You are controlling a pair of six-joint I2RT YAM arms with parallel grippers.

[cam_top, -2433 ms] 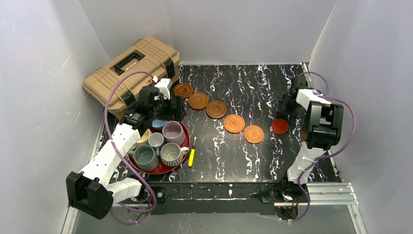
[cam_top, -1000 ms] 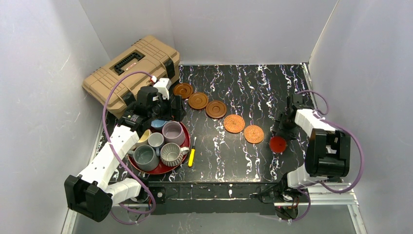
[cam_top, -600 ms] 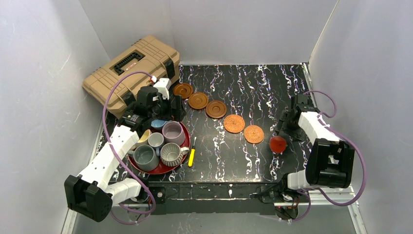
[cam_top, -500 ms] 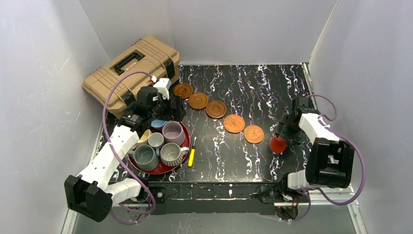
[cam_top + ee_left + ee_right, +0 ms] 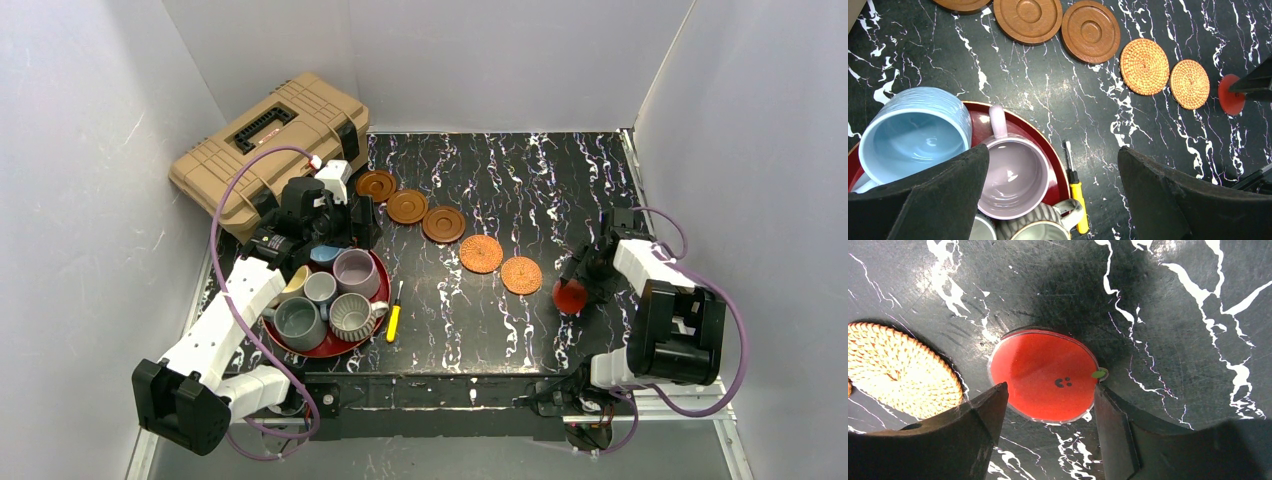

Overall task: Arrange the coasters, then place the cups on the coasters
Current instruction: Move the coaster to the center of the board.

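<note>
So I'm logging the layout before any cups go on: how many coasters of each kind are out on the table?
Dark brown wooden coasters: 3
Orange woven coasters: 2
Flat red coaster: 1
Total: 6
</note>
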